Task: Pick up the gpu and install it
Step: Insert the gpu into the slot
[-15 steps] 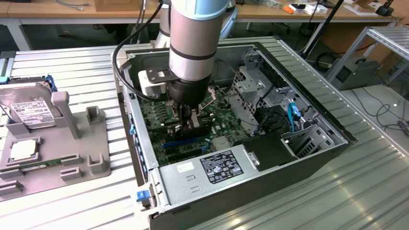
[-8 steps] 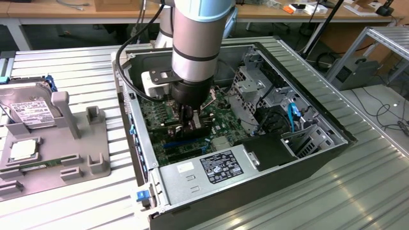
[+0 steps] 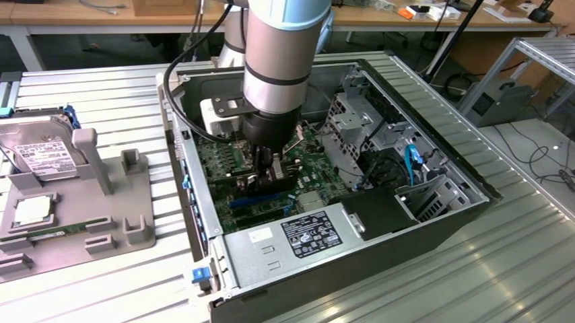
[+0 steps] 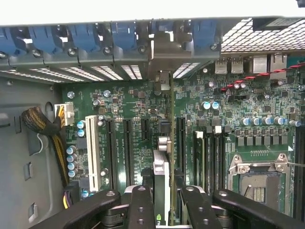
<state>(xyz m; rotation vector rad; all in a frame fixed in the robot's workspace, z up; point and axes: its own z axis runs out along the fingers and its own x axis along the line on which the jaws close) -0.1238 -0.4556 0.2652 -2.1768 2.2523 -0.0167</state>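
Ribbed metal makes up the surface (image 3: pixel 108 87), and on it lies an open computer case (image 3: pixel 431 128) with its side panel off and the motherboard (image 3: pixel 310 171) exposed. Held edge-on between the fingers (image 4: pixel 161 202), the gpu (image 4: pixel 161 176) stands upright over the board; the fingers are closed on its two faces, gripping it. In the wrist view the card runs straight ahead from the fingers toward the rear wall of the case, its pale metal bracket (image 4: pixel 164 52) rising at the far end against the row of slot covers. Blue retaining clips (image 4: pixel 86 36) line that rear wall on both sides of the bracket. Long black expansion slots (image 4: pixel 127 150) lie just to one side of the fingers, with a white slot (image 4: pixel 92 148) beyond them, and a further black slot sits close on the other side. Farther out on that side is the bare processor socket (image 4: pixel 259 179) in its metal frame. In the exterior view the robot arm (image 3: pixel 283 54) reaches down into the middle of the case, with the power supply (image 3: pixel 306 235) near the case's front edge. Well apart from the fingers, at the exterior view's left, a grey fixture (image 3: pixel 85 202) on the surface carries a hard drive (image 3: pixel 40 151).
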